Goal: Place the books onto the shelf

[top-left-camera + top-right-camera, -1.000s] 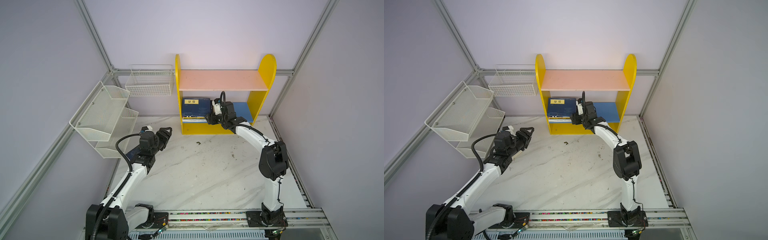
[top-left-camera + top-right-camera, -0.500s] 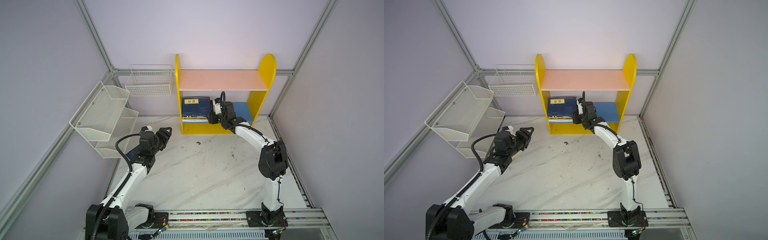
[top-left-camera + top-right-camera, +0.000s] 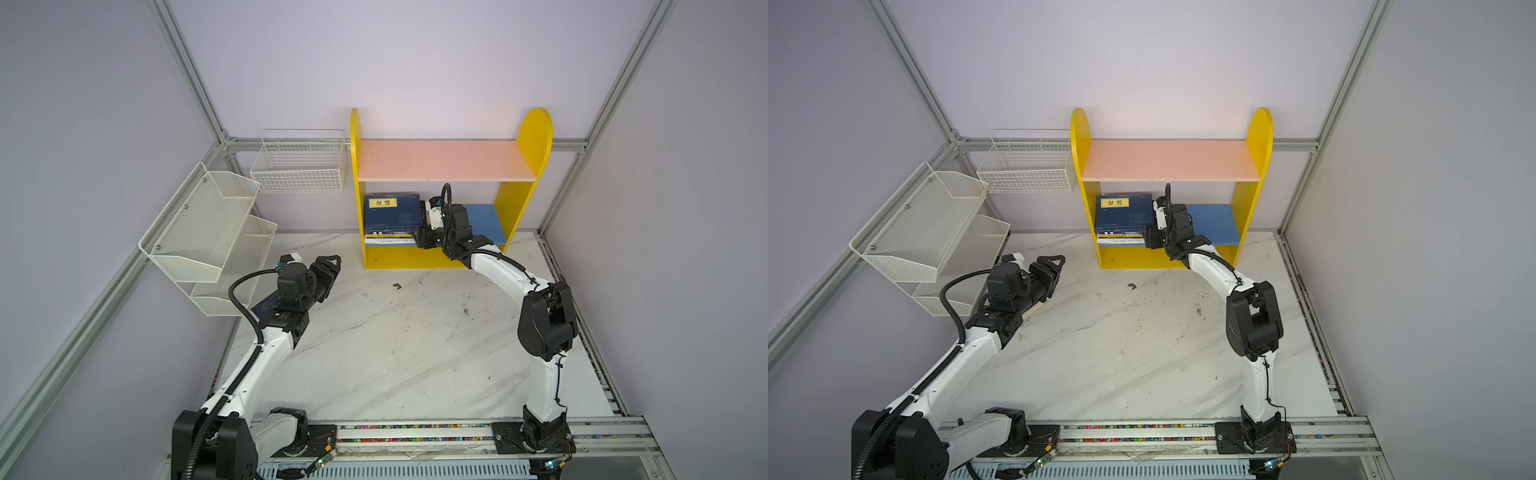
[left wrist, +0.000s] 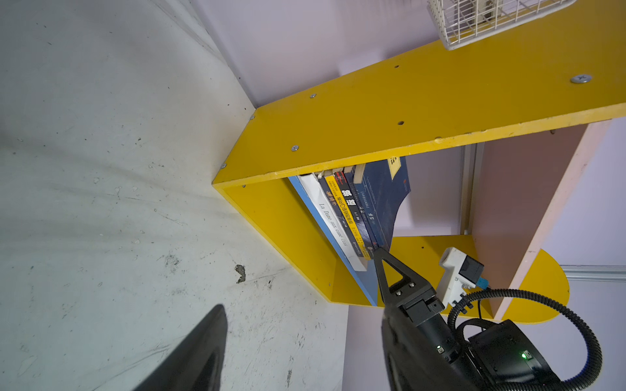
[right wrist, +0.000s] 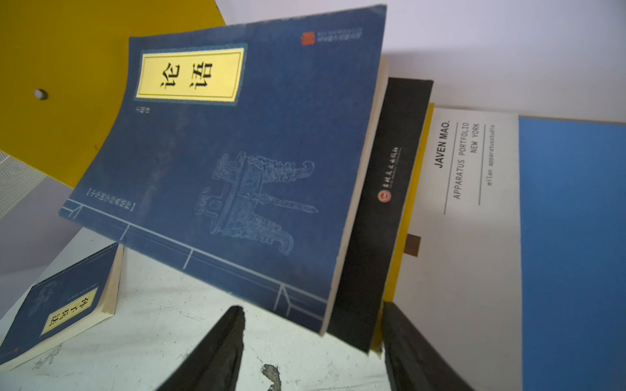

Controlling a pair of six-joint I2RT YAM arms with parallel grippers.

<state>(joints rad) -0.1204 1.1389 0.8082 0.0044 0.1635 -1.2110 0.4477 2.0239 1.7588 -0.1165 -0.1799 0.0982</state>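
Observation:
The shelf [image 3: 536, 137] is a yellow bookcase with a pink upper board [image 3: 440, 160] and a blue lower board [image 3: 486, 220]. Several books lie stacked at the left of the lower board, with a navy yellow-label one [image 3: 392, 212] [image 5: 237, 162] on top, its cover bowed upward. Under it lie a black book [image 5: 376, 210], a yellow one [image 5: 411, 210] and a larger white one [image 5: 467, 237]. My right gripper [image 3: 417, 241] [image 5: 311, 338] is open at the stack's front right corner, its jaws straddling that corner. Another navy book [image 5: 57, 315] [image 3: 262, 308] lies on the table under my left arm. My left gripper [image 3: 330, 266] [image 4: 301, 338] hangs open and empty.
A white mesh tiered rack [image 3: 208, 224] hangs on the left wall. A white wire basket [image 3: 299, 166] hangs next to the shelf. A small dark scrap [image 3: 397, 286] lies on the marble table in front of the shelf. Aluminium frame posts stand at the corners.
My right gripper has closed slightly at the stack's corner. The left arm has not moved.

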